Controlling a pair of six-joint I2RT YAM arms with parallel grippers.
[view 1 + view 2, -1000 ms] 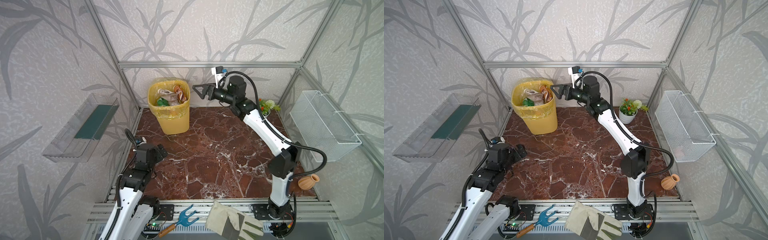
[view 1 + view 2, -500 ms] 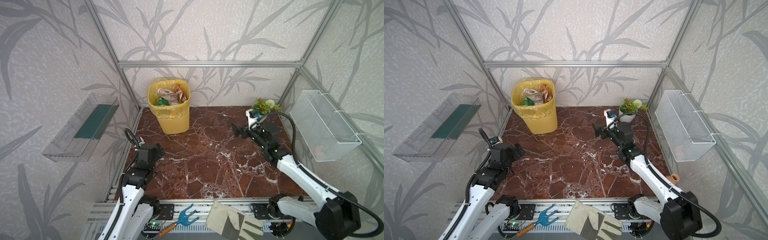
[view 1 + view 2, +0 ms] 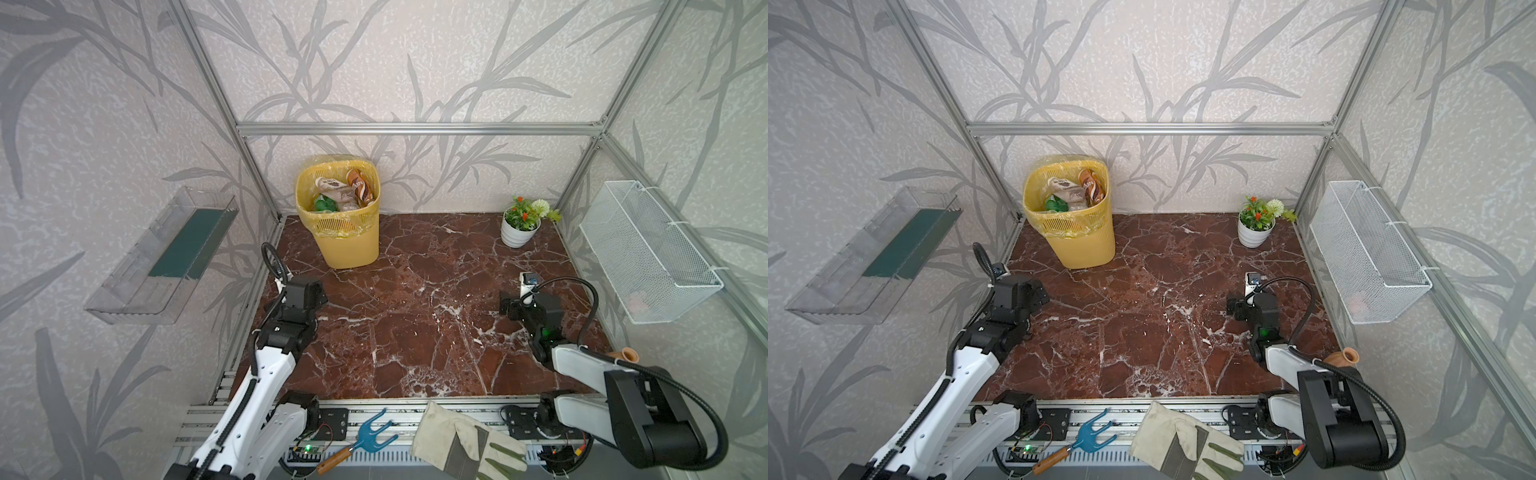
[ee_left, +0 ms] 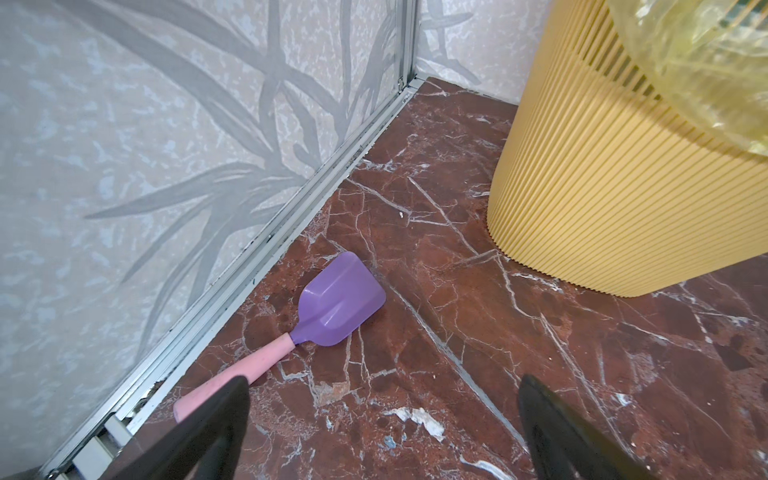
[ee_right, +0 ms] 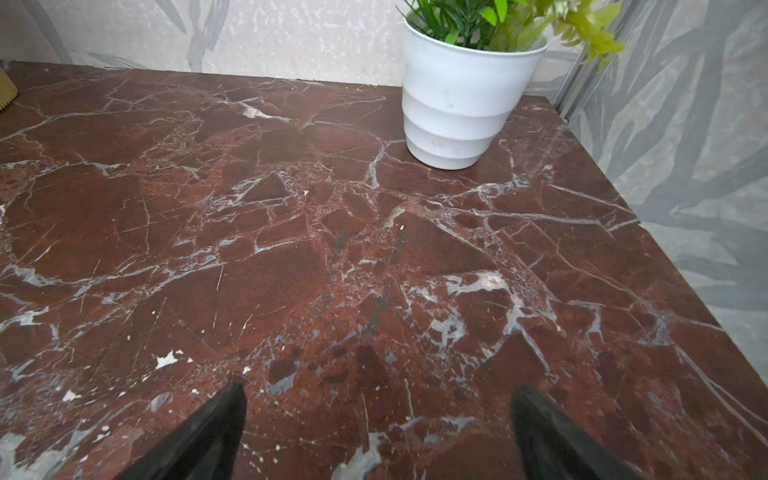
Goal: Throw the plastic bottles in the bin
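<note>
From my station the marble table [image 3: 415, 316] fills the cell, and I see no bottle lying on it in any view. Small patches under the two arms are hidden from me. The white wire basket [image 3: 648, 257] hangs on the wall at 3 o'clock and the clear tray [image 3: 137, 286] at 9 o'clock; neither shows a bottle.

The bin [image 3: 353, 245] stands upright at 11 o'clock, close to the back corner. The left gripper [image 4: 383, 380] hovers low at 8 o'clock with its jaws spread wide and nothing between them. The right gripper [image 5: 379, 387] sits at 4 o'clock, just as wide and just as empty, over bare marble.

A work glove [image 3: 465, 440] lies on the front rail at 6 o'clock and a potted plant [image 3: 519, 232] stands at 1 o'clock. A purple spatula [image 4: 340, 299] lies flat by the wall rail at 9 o'clock, between the left gripper and the left wall.

The plastic bottles [image 3: 359, 187] are heaped inside the bin near its rim: a brown-labelled one at 1 o'clock, a green one at 7 o'clock, and pale crushed ones between.

My read is that the throwing is done. All that is left is to confirm the hidden patches and park the arms.
</note>
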